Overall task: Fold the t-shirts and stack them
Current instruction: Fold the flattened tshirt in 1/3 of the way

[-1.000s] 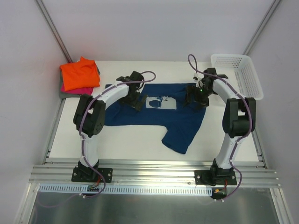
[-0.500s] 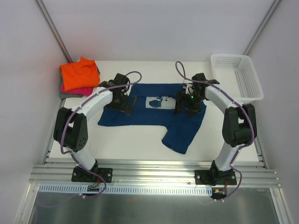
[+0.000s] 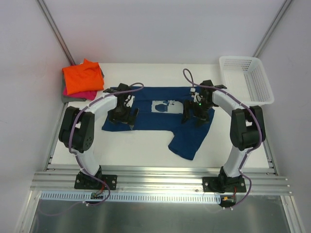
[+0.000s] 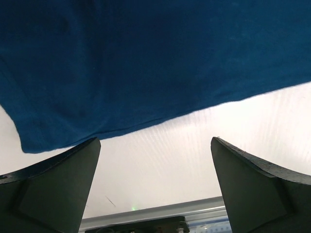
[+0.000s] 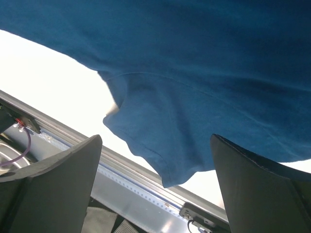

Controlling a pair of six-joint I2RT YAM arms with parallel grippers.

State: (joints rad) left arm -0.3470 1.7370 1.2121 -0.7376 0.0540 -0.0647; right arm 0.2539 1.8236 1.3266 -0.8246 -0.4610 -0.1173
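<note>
Navy t-shirt (image 3: 160, 124) lies spread on the white table (image 3: 136, 148), centre frame, print facing up.
Folded orange tee (image 3: 83, 76) tops a stack at upper left. Left gripper (image 3: 122, 115) and right gripper (image 3: 194, 115) sit low over the navy cloth, jaws wide apart, holding nothing.

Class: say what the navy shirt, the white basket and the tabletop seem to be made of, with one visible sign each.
Navy shirt: soft matte knit cloth, probably cotton; it creases and has a stitched hem.
Basket: white moulded plastic, faintly glossy; its walls are an open lattice.
Tabletop: white, matte, faintly ribbed; perhaps corrugated plastic sheet, but this is unsure.
</note>
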